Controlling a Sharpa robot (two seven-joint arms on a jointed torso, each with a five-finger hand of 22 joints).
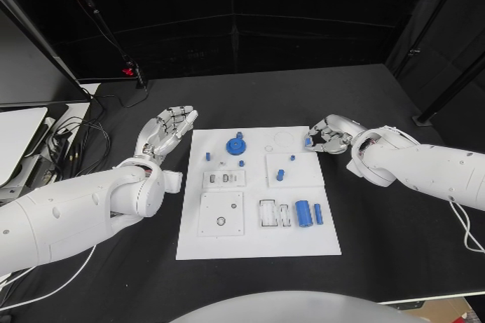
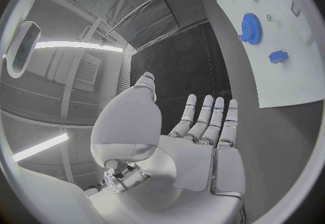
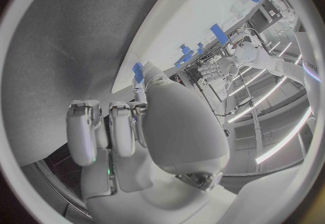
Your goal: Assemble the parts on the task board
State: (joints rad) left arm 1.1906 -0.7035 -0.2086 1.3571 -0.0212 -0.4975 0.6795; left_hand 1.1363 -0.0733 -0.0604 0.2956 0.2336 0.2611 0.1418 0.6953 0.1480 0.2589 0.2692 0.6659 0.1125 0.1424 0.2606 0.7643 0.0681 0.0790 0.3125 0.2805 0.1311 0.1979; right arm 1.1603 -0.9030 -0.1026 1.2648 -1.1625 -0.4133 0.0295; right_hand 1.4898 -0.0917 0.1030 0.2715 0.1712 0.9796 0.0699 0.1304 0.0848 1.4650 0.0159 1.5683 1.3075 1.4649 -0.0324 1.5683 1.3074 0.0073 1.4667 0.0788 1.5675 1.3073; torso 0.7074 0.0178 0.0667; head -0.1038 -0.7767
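Nearest the camera, two blue cylinders [image 1: 308, 214] are laid in the task board's [image 1: 258, 249] near corner, seemingly staged for fitting. At its far right edge a small blue part [image 3: 137, 70] is pinched by the right hand [image 1: 329, 136]. Just off the board's far-left corner on the desk [image 1: 394, 218], the left hand [image 1: 169, 127] is kept flat with fingers apart, holding nothing, probably in reserve.

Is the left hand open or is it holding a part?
Open: the left hand has its fingers spread straight and holds nothing, beside the task board.

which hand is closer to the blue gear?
Left. The left hand lies open off the board's left edge beside the blue gear; the right hand sits beyond the opposite edge.
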